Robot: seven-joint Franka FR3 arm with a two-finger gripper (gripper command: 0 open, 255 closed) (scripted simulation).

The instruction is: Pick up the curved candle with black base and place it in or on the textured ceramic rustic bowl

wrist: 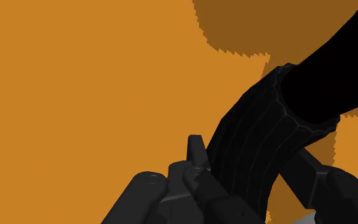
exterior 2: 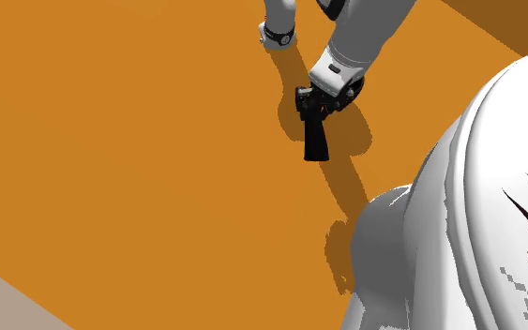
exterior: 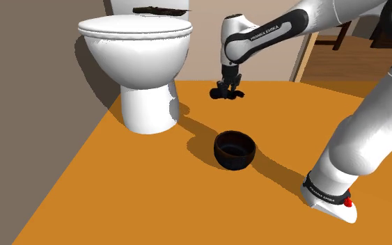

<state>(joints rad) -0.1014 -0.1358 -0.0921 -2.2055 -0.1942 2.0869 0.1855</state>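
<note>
Under the gripper (exterior: 229, 89) lies the orange floor (exterior: 118, 181), the biggest thing here. The white toilet (exterior: 142, 69) stands well off from the gripper, toward the shoulder view's left. Its top is cut off by the edge, and a dark thing on it is too hard to make out. In the second exterior view the toilet (exterior 2: 459, 234) is very near the camera and only part of it fits in.

The white arm (exterior: 368, 118) bends down to the gripper, which is well above the floor. The black bowl (exterior: 234, 161) sits apart from the gripper, nearer the shoulder camera.

The candle (wrist: 254, 140) is black, curved and ribbed. It is right between the two fingers (wrist: 195, 147) of the gripper (wrist: 254, 159). The fingers stand apart. A strip of floor shows between the candle and one finger, but the gripper is holding it.

In the second exterior view the candle (exterior 2: 316, 141) sticks out past the gripper (exterior 2: 310, 105), high over the floor. In the shoulder view the candle (exterior: 230, 95) is just a small dark lump under the gripper. In the wrist view its far end goes plain black and runs off the edge. I cannot pick out its base.
</note>
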